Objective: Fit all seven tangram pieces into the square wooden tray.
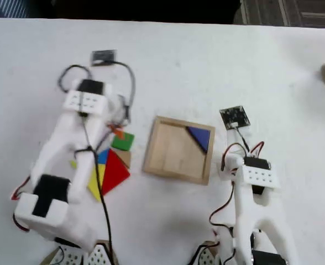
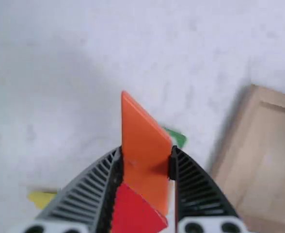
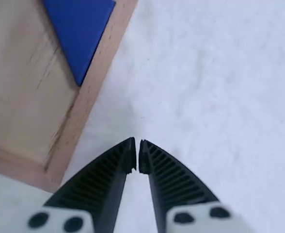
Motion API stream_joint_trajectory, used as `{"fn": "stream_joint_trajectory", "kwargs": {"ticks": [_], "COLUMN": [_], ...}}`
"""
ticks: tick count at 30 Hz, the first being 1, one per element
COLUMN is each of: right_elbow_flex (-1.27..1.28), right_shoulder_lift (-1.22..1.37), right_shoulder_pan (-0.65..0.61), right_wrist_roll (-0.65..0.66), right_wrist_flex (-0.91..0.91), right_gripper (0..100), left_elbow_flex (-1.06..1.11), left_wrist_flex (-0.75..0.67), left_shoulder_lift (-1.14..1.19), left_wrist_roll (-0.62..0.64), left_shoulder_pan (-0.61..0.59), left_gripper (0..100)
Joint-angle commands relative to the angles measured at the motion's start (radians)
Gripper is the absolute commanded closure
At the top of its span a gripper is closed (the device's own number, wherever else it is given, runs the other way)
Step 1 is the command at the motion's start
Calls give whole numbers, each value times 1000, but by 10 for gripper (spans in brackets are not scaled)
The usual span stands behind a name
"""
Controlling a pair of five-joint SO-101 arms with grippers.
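Left fingers (image 2: 100, 187) clamp the orange piece (image 2: 145, 145) upright, near the tray (image 2: 271, 160).

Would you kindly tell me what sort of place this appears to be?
Probably a robotics lab or hobby workbench: the left arm and right arm stand on a plain white table, each arm carries a bare circuit board with wires, and a wooden tray is set out.

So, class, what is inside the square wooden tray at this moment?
Inside the square wooden tray lies one piece, a blue triangle, tucked into a corner. The rest of the floor is bare wood. Just the wood beneath that triangle is covered from sight.
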Motion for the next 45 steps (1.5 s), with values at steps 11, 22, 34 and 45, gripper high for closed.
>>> {"fn": "stream_joint_trajectory", "kwargs": {"ticks": [11,22,34,45], "right_elbow_flex": [-6,-6,-6,-6], "right_shoulder_lift": [-30,-30,-30,-30], "right_shoulder_pan": [130,124,122,122], "right_wrist_roll": [5,9,9,9], "right_wrist_flex": [12,12,12,12], "right_gripper": [978,978,978,978], "left_elbow_flex": [186,318,353,304], "left_wrist_flex": [-347,-539,-520,-367], "left_shoulder_lift": [-68,-70,-77,-180], "left_wrist_roll": [81,81,81,80], "left_shoulder_pan": [473,483,478,389], "left_gripper": [976,972,806,917]}}
